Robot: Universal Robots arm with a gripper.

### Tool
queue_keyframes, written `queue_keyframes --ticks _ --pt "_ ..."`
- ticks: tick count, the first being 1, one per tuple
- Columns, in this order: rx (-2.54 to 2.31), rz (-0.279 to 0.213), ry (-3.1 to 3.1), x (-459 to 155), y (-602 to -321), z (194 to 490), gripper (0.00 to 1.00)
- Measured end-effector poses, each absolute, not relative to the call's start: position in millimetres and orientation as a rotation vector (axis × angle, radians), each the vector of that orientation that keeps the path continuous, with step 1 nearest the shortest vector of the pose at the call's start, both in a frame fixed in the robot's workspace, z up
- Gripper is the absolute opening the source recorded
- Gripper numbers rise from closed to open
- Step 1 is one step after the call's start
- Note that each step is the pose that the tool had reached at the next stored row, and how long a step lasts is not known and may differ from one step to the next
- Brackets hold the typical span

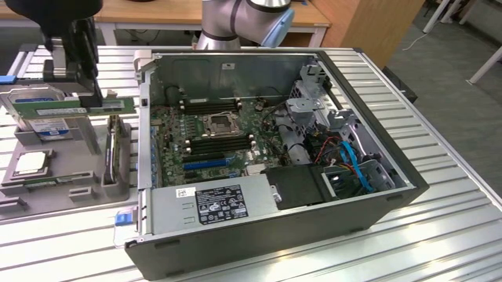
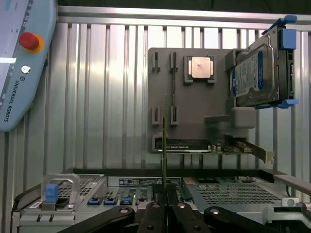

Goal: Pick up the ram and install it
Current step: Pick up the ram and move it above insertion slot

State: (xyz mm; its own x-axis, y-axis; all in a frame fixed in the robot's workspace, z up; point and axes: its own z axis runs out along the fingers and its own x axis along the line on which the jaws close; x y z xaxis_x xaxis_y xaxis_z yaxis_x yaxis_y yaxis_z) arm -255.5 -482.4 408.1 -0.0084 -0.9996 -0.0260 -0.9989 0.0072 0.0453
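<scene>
Slatted metal table (image 1: 439, 194) carries the whole job, and most of it is taken up by the open computer case (image 1: 259, 241). Inside the case the motherboard (image 1: 168, 153) lies toward nine o'clock, the power supply (image 1: 211, 202) sits at six o'clock, and cables run at three o'clock. Long black memory slots (image 1: 220, 143) lie on both sides of the processor socket. At nine o'clock from the case, a grey parts tray (image 1: 47, 200) holds a hard drive (image 1: 35, 126), a graphics card on edge (image 1: 116, 150) and a square silver CPU (image 1: 30, 163). At ten o'clock in the exterior view the gripper (image 1: 72, 97) is clamped on the ram (image 1: 70, 108). The wrist view shows that stick edge-on (image 2: 164, 141), pinched between the closed fingers (image 2: 155, 208). It appears to hang over the tray rather than in it. By that reading the pick-up is done and the carry is in hand. Seating it would likely demand the stick's edge squared exactly to one slot.
</scene>
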Motion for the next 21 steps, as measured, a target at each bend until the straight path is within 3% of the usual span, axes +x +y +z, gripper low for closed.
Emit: queue_keyframes --ticks 21 --pt "2.203 -0.079 -2.22 -216.3 -482.4 408.1 0.11"
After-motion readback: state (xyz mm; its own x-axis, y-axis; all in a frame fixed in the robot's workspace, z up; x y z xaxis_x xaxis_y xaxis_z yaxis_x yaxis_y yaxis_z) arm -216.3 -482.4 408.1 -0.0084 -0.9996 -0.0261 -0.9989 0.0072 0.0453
